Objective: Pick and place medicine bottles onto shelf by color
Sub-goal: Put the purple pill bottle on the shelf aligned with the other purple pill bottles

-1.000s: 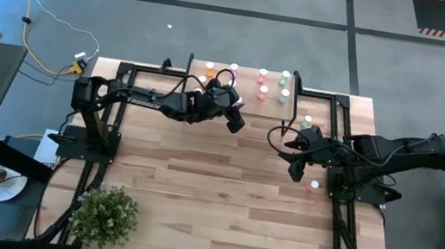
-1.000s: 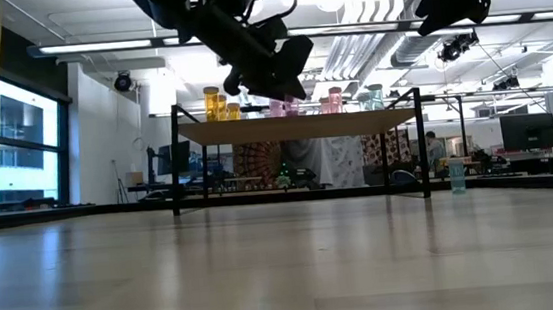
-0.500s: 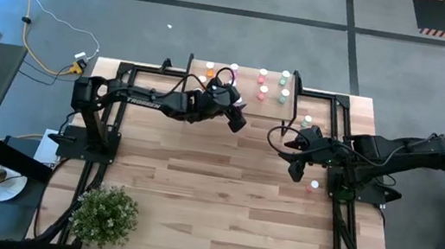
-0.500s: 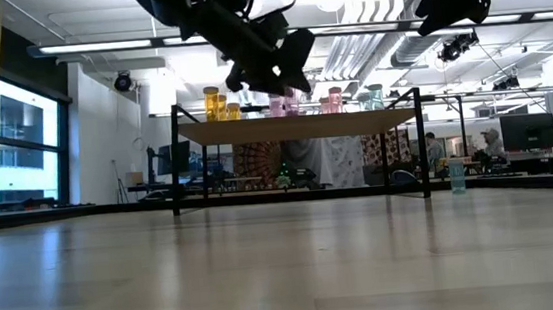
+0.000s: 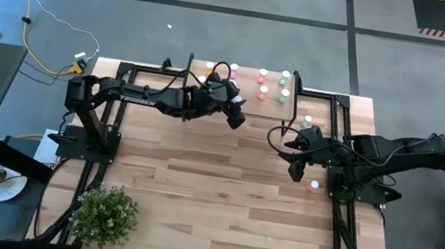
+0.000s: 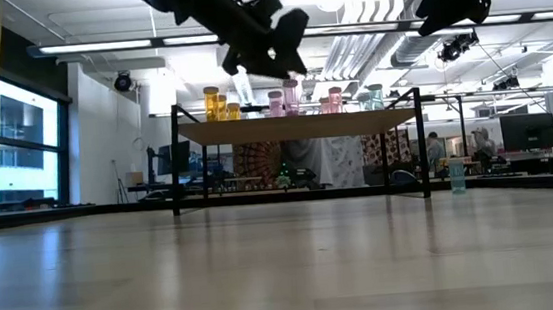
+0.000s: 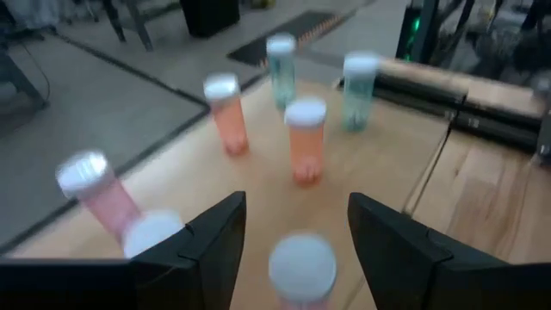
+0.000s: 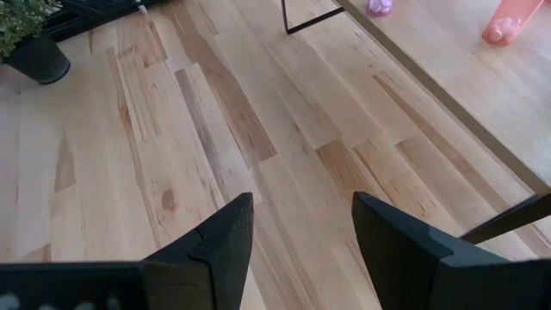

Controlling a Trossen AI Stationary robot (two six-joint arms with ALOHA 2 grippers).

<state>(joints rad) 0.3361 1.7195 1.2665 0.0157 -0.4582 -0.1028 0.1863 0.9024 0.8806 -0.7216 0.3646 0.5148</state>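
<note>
The shelf [image 5: 243,99] stands at the table's far edge with several medicine bottles upright on it: orange [image 6: 214,103], pink [image 6: 277,103] and pale green [image 6: 377,94]. My left gripper [image 5: 235,113] hovers open just above the shelf's near side. In the left wrist view a white-capped pink bottle [image 7: 301,269] stands below and between the left gripper's [image 7: 297,250] fingers, apart from both. Orange bottles [image 7: 305,142] and green ones [image 7: 358,79] stand beyond it. My right gripper [image 5: 295,168] waits open, high over the table's right side, holding nothing.
Two bottles remain on the tabletop at the right: a green one [image 5: 308,119] near the shelf's right leg and a pink one [image 5: 312,186] beside the right arm. A potted plant [image 5: 105,215] stands at the near left corner. Bare wood lies in the middle.
My left gripper has risen from the shelf top. The pink bottle under it stays upright on the shelf.
</note>
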